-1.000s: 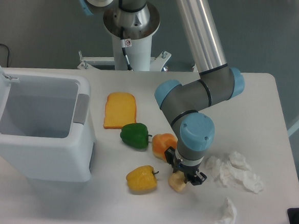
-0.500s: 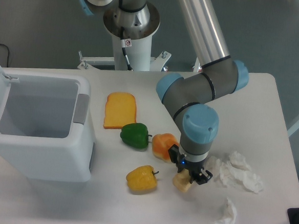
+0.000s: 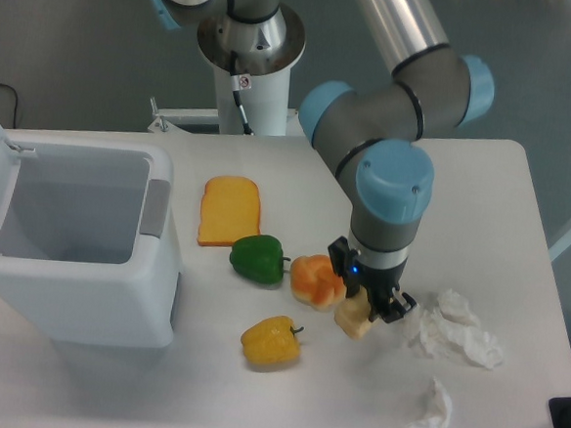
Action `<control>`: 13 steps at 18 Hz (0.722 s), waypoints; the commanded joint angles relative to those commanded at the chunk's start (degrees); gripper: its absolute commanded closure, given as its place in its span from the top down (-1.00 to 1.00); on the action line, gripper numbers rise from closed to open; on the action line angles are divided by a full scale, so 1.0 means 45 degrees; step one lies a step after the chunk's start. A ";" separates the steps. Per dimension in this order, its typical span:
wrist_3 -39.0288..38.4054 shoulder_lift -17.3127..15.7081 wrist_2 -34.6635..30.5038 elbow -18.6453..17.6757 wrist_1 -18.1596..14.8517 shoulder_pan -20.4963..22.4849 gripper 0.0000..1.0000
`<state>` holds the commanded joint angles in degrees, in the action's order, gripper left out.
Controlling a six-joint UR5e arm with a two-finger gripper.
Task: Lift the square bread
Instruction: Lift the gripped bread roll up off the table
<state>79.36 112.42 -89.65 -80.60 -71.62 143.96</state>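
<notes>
The square bread is a small pale tan block, held between the fingers of my gripper. The gripper points down and is shut on the bread, which hangs lifted a little above the white table, just right of the round orange knotted bun. The top of the bread is hidden by the fingers.
A yellow pepper lies front left of the bread, a green pepper and a flat orange toast slice farther left. An open white bin stands at the left. Crumpled white tissues lie to the right.
The gripper has risen with the bread in it, moving slightly right and away from the table surface. The arm's wrist and elbow have lifted too.
</notes>
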 joint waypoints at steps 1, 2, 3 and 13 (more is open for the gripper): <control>0.0097 -0.0176 0.0000 0.0000 -0.0196 0.0000 -0.13; 0.0427 -0.0313 0.0020 0.0000 -0.0449 0.0039 -0.13; 0.0817 -0.0449 0.0020 0.0000 -0.0683 0.0136 -0.13; 0.1328 -0.1349 0.0117 -0.0019 -0.1623 0.0411 -0.11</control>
<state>85.34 106.35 -89.12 -80.68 -78.93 145.81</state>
